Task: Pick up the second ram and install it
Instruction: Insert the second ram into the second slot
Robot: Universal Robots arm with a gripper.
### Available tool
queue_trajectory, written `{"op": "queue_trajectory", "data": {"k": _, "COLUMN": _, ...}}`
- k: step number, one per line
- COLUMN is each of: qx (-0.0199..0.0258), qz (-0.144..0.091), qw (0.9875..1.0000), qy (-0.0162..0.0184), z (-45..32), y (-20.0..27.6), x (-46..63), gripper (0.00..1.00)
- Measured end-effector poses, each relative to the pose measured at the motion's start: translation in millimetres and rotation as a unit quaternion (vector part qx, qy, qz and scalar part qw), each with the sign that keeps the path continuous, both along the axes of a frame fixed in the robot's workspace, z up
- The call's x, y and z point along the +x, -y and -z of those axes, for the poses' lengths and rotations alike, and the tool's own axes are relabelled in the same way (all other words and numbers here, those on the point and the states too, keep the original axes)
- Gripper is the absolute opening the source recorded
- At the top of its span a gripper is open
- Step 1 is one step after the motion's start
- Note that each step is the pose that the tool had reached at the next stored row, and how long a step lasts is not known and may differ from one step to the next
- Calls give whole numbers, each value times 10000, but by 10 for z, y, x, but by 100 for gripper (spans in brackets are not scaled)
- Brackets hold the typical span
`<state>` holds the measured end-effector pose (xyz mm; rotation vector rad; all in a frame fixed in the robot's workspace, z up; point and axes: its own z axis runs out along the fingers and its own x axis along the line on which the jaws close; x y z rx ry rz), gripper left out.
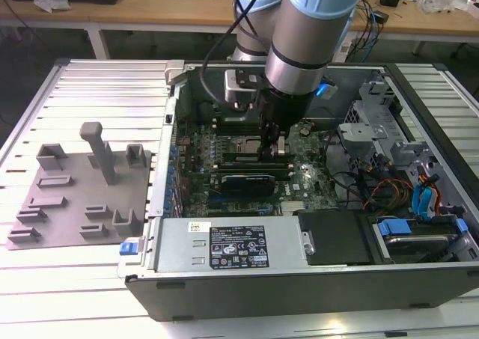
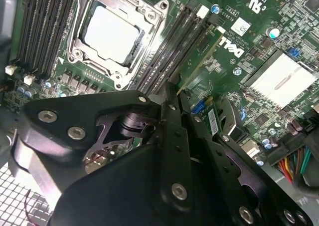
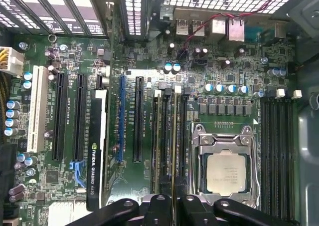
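Seen edge-on in the first wrist view: long thin green circuit-board stick [image 3: 173,156], pinched between narrow jaws of the black gripper [image 3: 173,200], beside the silver CPU socket [image 3: 227,172]. Broad green face [image 2: 200,60] visible in the second wrist view. In the exterior view, at the socket's 6 o'clock, mostly hidden behind the gripper [image 1: 271,150]; seating depth hard to judge. Grey plastic fixture plate [image 1: 75,200] at 9 o'clock of the case.

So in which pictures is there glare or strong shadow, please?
Second wrist view: the CPU lid glares nearly white, and so does a silver heatsink. First wrist view: even light, the gripper dark at the edge. Exterior view: the case interior is shaded under the arm.
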<state>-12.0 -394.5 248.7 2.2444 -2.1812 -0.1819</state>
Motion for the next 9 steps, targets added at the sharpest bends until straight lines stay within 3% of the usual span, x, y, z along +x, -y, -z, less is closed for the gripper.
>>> {"op": "queue_trajectory", "data": {"k": 3, "qx": 0, "qz": 1, "qw": 10000, "qy": 0, "z": 49, "y": -6, "x": 0, "gripper": 11}}
{"op": "queue_trajectory", "data": {"k": 5, "qx": 1, "qz": 0, "qw": 10000, "qy": 0, "z": 106, "y": -38, "x": -8, "gripper": 11}}
{"op": "queue_trajectory", "data": {"k": 9, "qx": 0, "qz": -26, "qw": 10000, "qy": 0, "z": 147, "y": -42, "x": -36, "gripper": 11}}
